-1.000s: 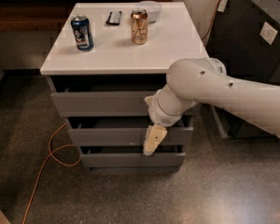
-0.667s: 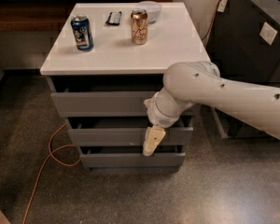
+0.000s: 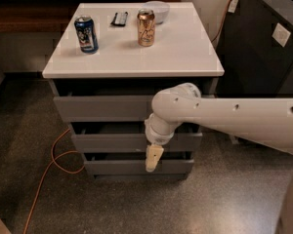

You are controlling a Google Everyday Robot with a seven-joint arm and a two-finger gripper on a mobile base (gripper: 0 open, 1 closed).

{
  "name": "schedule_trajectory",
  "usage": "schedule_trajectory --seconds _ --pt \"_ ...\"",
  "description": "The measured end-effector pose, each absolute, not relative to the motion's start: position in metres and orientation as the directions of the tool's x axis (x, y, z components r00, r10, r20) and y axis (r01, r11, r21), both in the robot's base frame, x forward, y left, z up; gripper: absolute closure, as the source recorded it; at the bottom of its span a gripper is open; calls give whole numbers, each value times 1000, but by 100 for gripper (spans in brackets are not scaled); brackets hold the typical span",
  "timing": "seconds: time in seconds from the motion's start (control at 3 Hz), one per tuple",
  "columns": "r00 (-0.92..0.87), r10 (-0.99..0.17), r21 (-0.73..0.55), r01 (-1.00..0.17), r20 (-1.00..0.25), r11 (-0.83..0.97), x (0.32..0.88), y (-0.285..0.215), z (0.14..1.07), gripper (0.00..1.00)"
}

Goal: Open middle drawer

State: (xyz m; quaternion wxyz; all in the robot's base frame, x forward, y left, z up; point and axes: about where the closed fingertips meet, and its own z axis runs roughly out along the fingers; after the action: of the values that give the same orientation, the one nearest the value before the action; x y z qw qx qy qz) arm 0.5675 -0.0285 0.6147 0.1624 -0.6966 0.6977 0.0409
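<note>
The middle drawer (image 3: pixel 112 143) is a flat grey handleless front, second of three in a white-topped cabinet (image 3: pixel 185 52). It sits between the taller top drawer front (image 3: pixel 102 108) and the bottom drawer front (image 3: pixel 117 167), with a dark gap above it. My gripper (image 3: pixel 153 159) hangs pointing down from the white arm (image 3: pixel 224 118) that comes in from the right. It is in front of the lower edge of the middle drawer and overlaps the gap above the bottom drawer. The wrist covers the drawer's right-centre part.
On the cabinet top stand a blue can (image 3: pixel 86 34), a bronze can (image 3: pixel 146 27), a white bowl (image 3: pixel 156 9) and a black-and-silver packet (image 3: pixel 119 18). An orange cable (image 3: pixel 53 155) loops on the speckled floor at the left. A dark cabinet (image 3: pixel 263 43) stands at the right.
My gripper has moved down and a little to the left along the drawer fronts. The drawers and the things on top have not moved.
</note>
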Motion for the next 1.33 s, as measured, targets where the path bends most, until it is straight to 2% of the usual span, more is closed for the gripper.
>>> schedule_trajectory --seconds 0.33,1.33 --pt "53 -965 -195 -981 -257 -2 581 -24 569 0" --pt "168 -935 -312 -948 -311 -67 632 -37 478 0"
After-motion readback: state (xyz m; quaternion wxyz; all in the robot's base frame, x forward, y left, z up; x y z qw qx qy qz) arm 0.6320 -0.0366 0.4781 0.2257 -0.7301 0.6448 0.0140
